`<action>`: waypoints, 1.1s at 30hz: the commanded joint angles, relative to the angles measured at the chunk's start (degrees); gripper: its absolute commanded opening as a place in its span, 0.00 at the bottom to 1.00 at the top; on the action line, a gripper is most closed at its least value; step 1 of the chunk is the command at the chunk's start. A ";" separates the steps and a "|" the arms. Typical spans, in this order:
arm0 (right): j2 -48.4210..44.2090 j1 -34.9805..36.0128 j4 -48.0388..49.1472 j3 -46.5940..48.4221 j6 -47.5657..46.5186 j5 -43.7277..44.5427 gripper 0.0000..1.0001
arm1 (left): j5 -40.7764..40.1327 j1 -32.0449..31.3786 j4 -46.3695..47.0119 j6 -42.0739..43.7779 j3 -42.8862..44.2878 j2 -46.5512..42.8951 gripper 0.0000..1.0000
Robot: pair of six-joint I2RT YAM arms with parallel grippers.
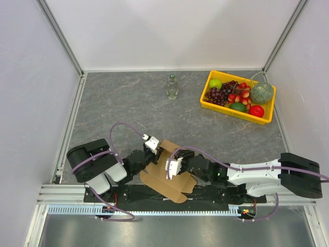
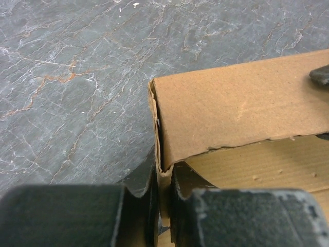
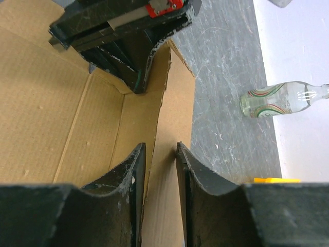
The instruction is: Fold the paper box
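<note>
Top external view showed the plain brown cardboard paper box (image 1: 159,185) lying partly folded at the near edge of the grey, marble-patterned worktop (image 1: 118,108), just in front of the two arm bases and between them. Some of its panels stood up while others spread flat toward the near edge. The left pincer (image 1: 150,144) reached in at the box's far left corner. The right pincer (image 1: 172,169) came across from the right and sat over the middle of the cardboard.

Left wrist view showed the left pincer's two black fingers (image 2: 77,216) drawn close together, with a rough-edged upright wall of the box nipped between them right at its corner. The jaws stood narrow and pressed on the cardboard. Beyond that corner another panel sloped away to the right, with the inner face of the box visible beneath it.

Right wrist view showed the right pincer's fingers (image 3: 136,170) set astride another upright wall of the box. The jaws stood partly open, wider than the thin wall that ran up between them, so they were not clamped on it. The left pincer appeared at the top of that view, farther along the box.

A clear glass bottle with a striped label (image 1: 172,86) stood well apart at the far side of the worktop. A yellow plastic tray (image 1: 241,115) of mixed fruit (image 1: 221,95) sat in the far right corner.
</note>
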 commanded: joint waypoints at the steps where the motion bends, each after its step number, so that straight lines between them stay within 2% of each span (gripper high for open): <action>1: -1.36 0.30 1.19 -0.76 2.77 -2.42 0.37 | -2.08 -1.73 11.70 3.22 1.34 0.88 0.07; 4: -1.27 0.30 1.36 -0.94 3.65 -2.95 0.38 | -2.78 -2.17 11.70 3.75 1.69 0.97 0.02; 13: -1.01 0.30 2.33 -1.55 5.40 -4.09 0.40 | -5.68 -3.84 11.70 4.98 2.48 2.02 0.02; 16: -0.83 0.30 1.89 -1.55 5.93 -4.79 0.40 | -6.30 -4.55 11.70 5.07 2.48 2.28 0.18; 18: -0.92 0.30 1.89 -1.64 6.20 -4.88 0.40 | -6.83 -5.25 11.79 5.07 2.48 2.55 0.20; 19: -1.01 0.30 1.80 -1.64 6.37 -4.80 0.40 | -7.18 -5.60 11.70 5.16 2.48 2.81 0.18; 21: -1.36 0.30 1.80 -1.55 6.64 -4.80 0.41 | -7.88 -6.13 11.87 5.25 2.66 3.25 0.03; 31: -7.85 0.29 -1.01 0.73 8.92 -4.35 0.47 | -11.92 -7.98 12.84 6.22 2.92 3.87 0.02; 32: -8.73 0.30 -1.53 1.08 9.79 -4.35 0.48 | -12.10 -7.98 12.84 6.04 2.83 3.69 0.04; 33: -9.96 0.30 -2.15 1.69 10.50 -4.35 0.50 | -12.28 -8.06 12.84 5.78 2.57 3.43 0.13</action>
